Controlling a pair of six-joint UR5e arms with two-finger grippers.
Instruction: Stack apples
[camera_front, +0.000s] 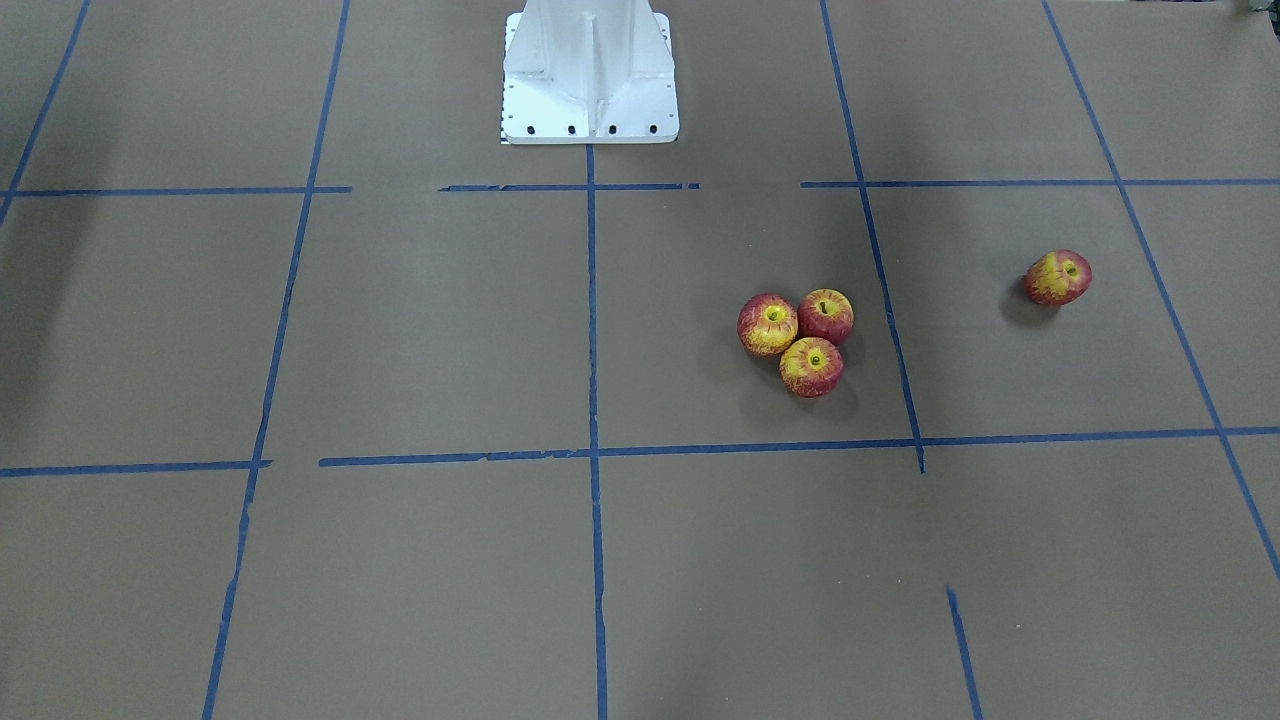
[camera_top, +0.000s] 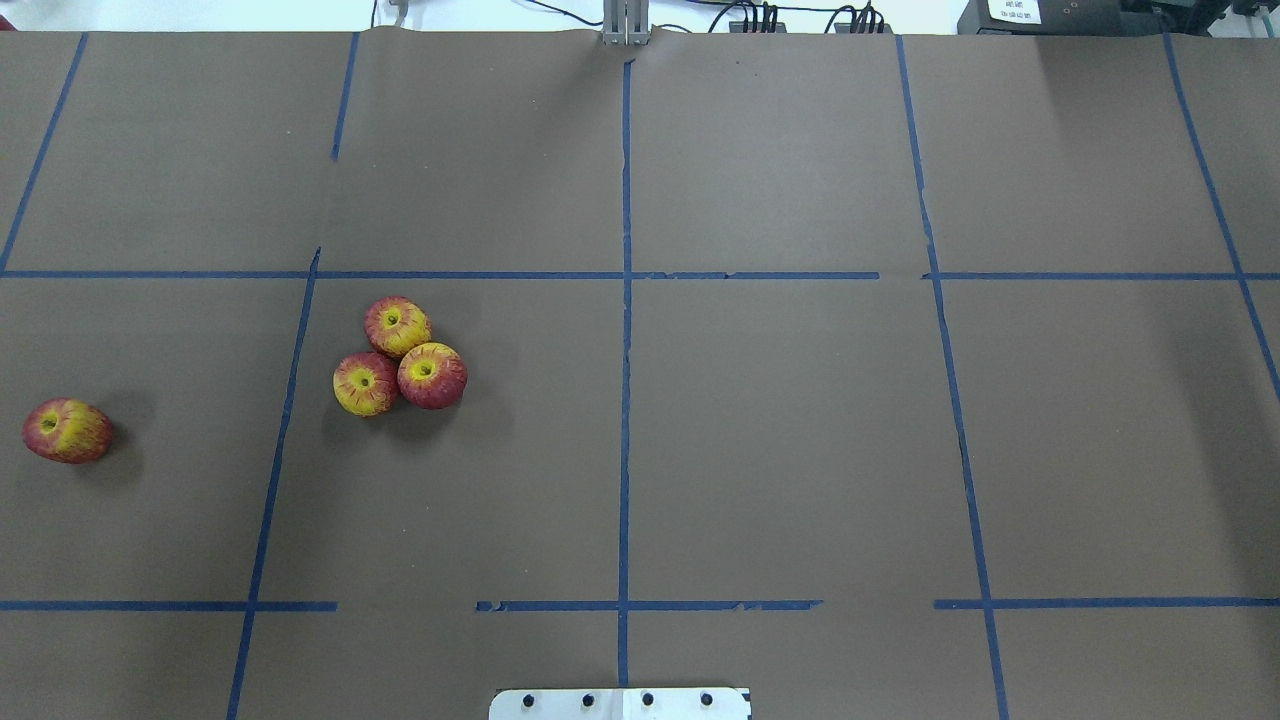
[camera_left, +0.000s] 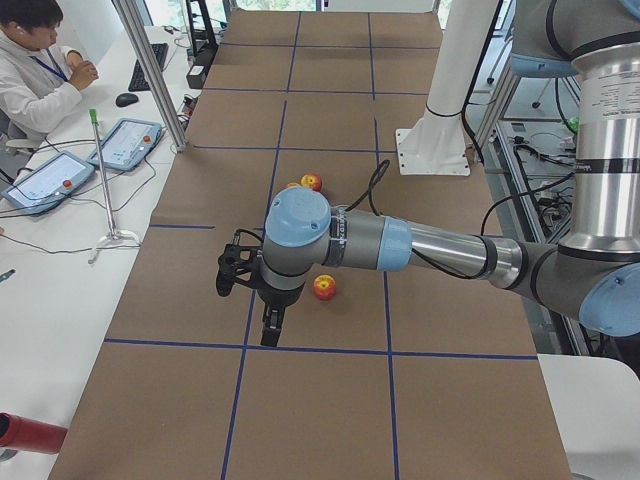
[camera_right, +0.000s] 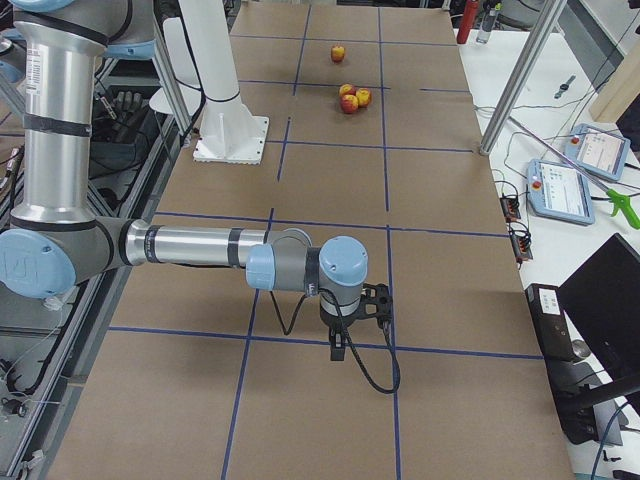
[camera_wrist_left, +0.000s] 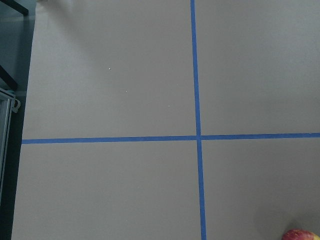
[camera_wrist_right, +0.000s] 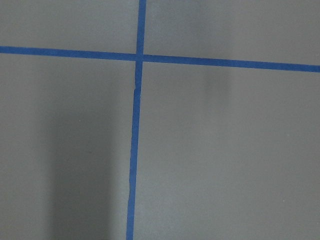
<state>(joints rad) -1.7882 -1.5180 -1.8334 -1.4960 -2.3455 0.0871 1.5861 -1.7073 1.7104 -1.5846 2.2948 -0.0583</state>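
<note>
Three apples (camera_top: 397, 326) (camera_top: 365, 384) (camera_top: 432, 375) lie touching in a cluster on the brown table, left of centre in the overhead view; the cluster also shows in the front view (camera_front: 811, 366). A fourth apple (camera_top: 67, 430) lies alone near the table's left end and also shows in the front view (camera_front: 1058, 277). None rests on another. My left gripper (camera_left: 226, 275) shows only in the left side view, above the table near the lone apple (camera_left: 324, 287). My right gripper (camera_right: 383, 303) shows only in the right side view, far from the apples. I cannot tell whether either is open or shut.
The white robot base (camera_front: 590, 75) stands at the table's middle edge. Blue tape lines (camera_top: 625, 400) divide the brown cover into squares. An operator (camera_left: 35, 60) sits at a side desk with tablets (camera_left: 125, 145). A metal post (camera_left: 150, 70) stands at the table's edge.
</note>
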